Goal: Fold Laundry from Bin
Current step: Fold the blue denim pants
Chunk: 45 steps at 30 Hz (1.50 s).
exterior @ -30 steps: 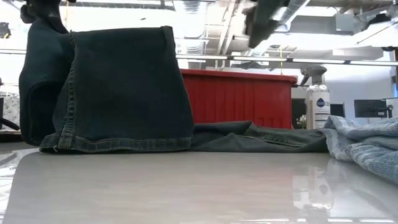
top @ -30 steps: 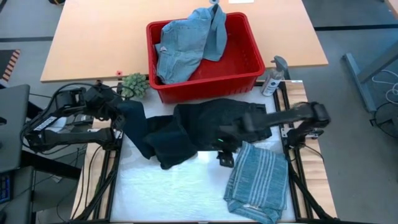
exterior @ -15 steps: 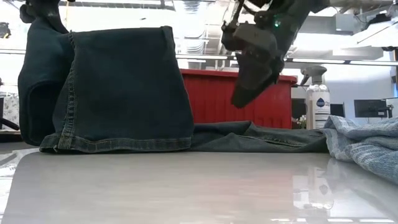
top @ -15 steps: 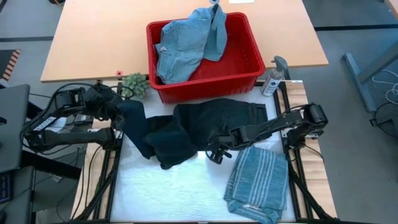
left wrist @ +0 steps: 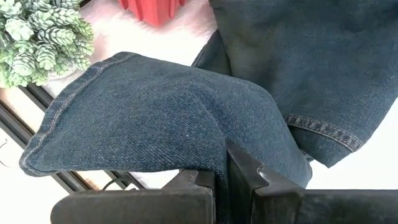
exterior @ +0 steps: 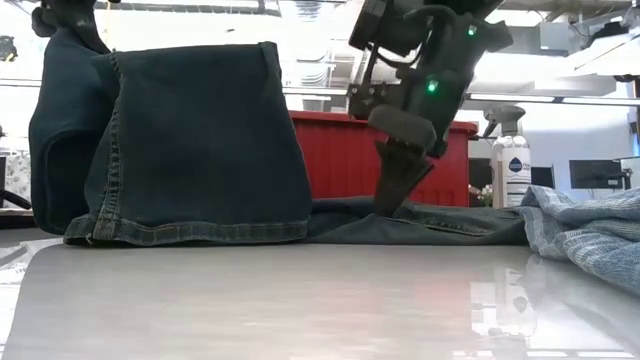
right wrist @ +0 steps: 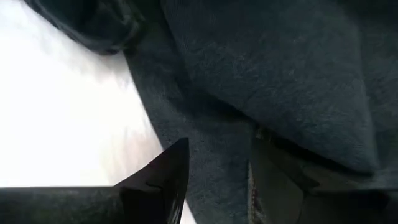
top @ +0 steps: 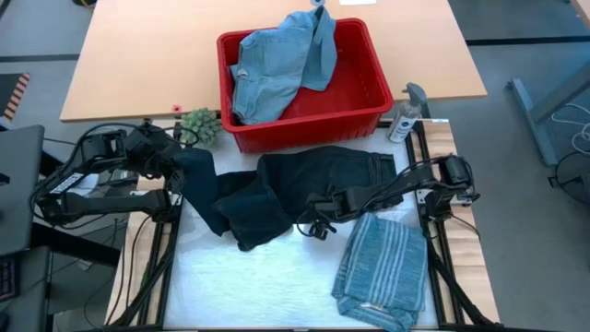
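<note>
The dark navy trousers (top: pixel 318 180) lie across the middle of the white table, in front of the red bin (top: pixel 364 101). My left gripper (top: pixel 175 159) is at the table's left edge, shut on one raised trouser leg (exterior: pixel 200 140). My right gripper (top: pixel 312 228) points steeply down at the trousers' near edge, open. In the right wrist view one finger (right wrist: pixel 165 174) is over the white table and the other (right wrist: pixel 273 180) over the dark cloth. Light blue denim pieces (top: pixel 277 65) lie in the bin. The striped cloth (top: pixel 383 272) lies at the near right. My left gripper pinches a fold of the trouser leg (left wrist: pixel 219 163) between its two fingers, and the cloth drapes over them. The leg hangs down from the hold and its hem (exterior: pixel 190 232) rests on the table. My right gripper's fingertips (exterior: pixel 388 205) reach down to the trousers' near edge; I cannot tell whether they touch the cloth.
A spray bottle (top: pixel 406 112) stands right of the bin and a small green plant (top: pixel 198 124) left of it. Bare white table (top: pixel 258 286) lies toward the near edge, left of the striped cloth. The wooden tabletop (top: pixel 138 65) extends behind.
My right gripper has come down from above the trousers to their near edge, moved a little toward the table's left, and tipped to point more steeply down. The trousers and my left gripper have kept still.
</note>
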Motion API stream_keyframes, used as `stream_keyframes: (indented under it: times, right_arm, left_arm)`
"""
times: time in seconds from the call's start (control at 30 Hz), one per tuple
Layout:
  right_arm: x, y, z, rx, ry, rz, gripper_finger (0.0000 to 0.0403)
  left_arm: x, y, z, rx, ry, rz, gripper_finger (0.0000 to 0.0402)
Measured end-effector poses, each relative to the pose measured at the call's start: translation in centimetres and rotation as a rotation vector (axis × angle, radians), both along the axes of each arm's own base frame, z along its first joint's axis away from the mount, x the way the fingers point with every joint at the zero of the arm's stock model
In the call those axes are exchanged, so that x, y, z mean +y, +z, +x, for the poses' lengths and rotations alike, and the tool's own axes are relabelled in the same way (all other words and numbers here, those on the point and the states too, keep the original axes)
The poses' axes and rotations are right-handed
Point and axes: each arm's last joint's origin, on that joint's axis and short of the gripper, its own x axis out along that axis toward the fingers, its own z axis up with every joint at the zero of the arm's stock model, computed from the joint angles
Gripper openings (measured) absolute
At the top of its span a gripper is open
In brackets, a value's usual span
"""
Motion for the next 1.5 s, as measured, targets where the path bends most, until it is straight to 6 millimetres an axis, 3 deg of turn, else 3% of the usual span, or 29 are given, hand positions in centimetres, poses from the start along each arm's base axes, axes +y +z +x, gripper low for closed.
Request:
stream_keyframes:
  times: [0.2, 0.4, 0.73, 1.3, 1.4, 1.5]
  right_arm:
    - [-1.0, 0.5, 0.0, -0.008, 0.001, 0.008, 0.0193]
    - [-2.7, -0.7, -0.6, 0.014, -0.042, 0.032, 0.0193]
    - [-5.2, -0.4, 0.4, -0.097, -0.061, 0.168, 0.0193]
    - [-5.1, -1.5, -0.5, -0.060, -0.098, 0.172, 0.0189]
    - [-5.2, -1.5, -0.5, -0.062, -0.094, 0.165, 0.0173]
    - [-5.4, -1.5, -0.5, -0.062, -0.100, 0.166, 0.0131]
  left_arm:
    - [0.0, 0.0, 0.0, 0.006, -0.006, 0.011, 0.0002]
    - [0.0, 0.0, 0.0, 0.010, -0.016, 0.020, 0.0002]
    - [0.0, 0.0, 0.0, 0.011, -0.015, 0.023, 0.0002]
    - [0.1, 0.0, 0.0, 0.021, -0.030, 0.045, 0.0002]
    - [0.1, 0.0, 0.0, 0.020, -0.027, 0.049, 0.0002]
    - [0.1, 0.0, 0.0, 0.019, -0.026, 0.048, 0.0002]
